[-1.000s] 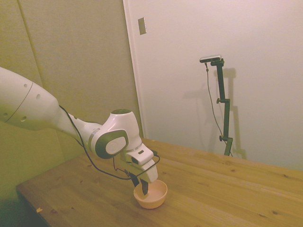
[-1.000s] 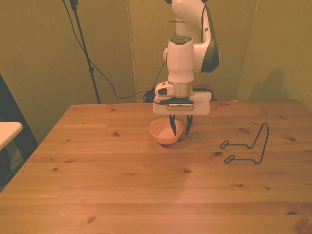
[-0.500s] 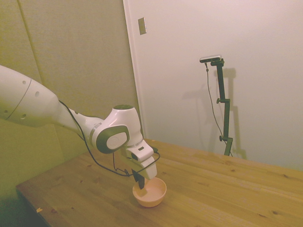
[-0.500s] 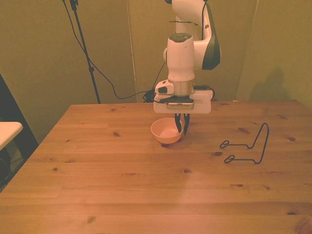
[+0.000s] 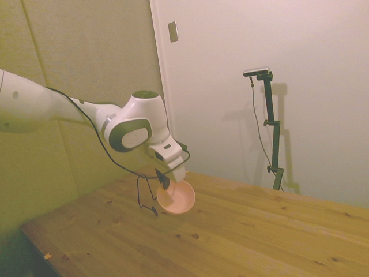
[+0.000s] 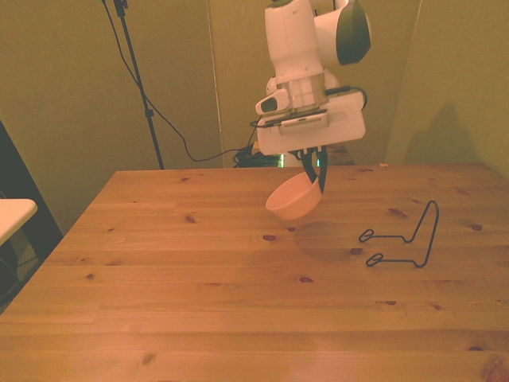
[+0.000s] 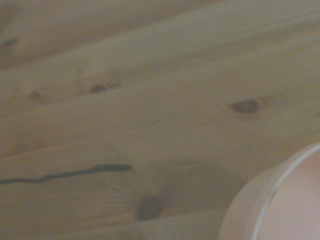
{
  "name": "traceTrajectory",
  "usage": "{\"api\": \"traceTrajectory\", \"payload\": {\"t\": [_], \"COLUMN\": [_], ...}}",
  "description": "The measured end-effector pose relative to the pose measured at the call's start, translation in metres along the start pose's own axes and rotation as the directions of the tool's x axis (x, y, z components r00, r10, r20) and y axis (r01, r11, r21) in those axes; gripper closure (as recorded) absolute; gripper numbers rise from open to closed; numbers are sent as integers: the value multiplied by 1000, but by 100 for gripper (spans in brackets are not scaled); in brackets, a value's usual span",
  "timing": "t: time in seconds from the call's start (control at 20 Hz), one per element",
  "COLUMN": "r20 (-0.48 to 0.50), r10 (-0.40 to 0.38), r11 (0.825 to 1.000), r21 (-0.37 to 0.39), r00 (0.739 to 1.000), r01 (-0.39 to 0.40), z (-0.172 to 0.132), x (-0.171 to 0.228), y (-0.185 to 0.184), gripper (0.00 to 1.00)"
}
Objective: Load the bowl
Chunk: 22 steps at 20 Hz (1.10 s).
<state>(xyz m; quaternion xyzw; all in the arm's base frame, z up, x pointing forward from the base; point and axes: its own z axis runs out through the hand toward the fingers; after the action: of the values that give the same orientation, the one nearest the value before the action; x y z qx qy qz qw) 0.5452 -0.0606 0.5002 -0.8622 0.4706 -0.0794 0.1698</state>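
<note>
The small pale pink-peach bowl [image 6: 291, 200] hangs in the air above the wooden table [image 6: 199, 318], tilted to one side. My gripper [image 6: 312, 177] is shut on its rim, one finger inside and one outside. In the side view the bowl [image 5: 177, 198] hangs below the gripper [image 5: 164, 180], clear of the tabletop. A blurred part of the bowl's rim [image 7: 280, 195] fills one corner of the wrist view. The bowl's shadow lies on the wood under it.
A thin black wire rack [image 6: 407, 239] stands on the table toward the front view's right, a short way from the bowl. A thin dark wire [image 7: 65, 174] lies across the wood in the wrist view. Walls close in behind the table.
The gripper closed on the bowl's rim and lifted it off the table. Arm and bowl have risen and shifted toward the front view's right, with the bowl now tilted.
</note>
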Motion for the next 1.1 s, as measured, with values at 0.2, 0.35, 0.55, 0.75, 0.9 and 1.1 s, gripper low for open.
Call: {"api": "traceTrajectory", "payload": {"t": [0.2, 0.35, 0.55, 0.75, 0.9, 1.1], "r20": [45, 120, 209, 252, 290, 326], "r10": [-35, -74, -119, -151, -177, -227], "r11": [996, 984, 971, 954, 941, 917], "r21": [83, 167, 230, 289, 330, 389], "r00": [998, 990, 971, 956, 941, 918], "r01": [31, 53, 69, 75, 76, 89], "z": [-20, -13, 17, 33, 51, 70], "x": [-12, -25, -47, -44, -38, -41], "y": [-30, -41, -58, -55, -46, -34], "gripper": [100, 100, 100, 100, 100, 100]}}
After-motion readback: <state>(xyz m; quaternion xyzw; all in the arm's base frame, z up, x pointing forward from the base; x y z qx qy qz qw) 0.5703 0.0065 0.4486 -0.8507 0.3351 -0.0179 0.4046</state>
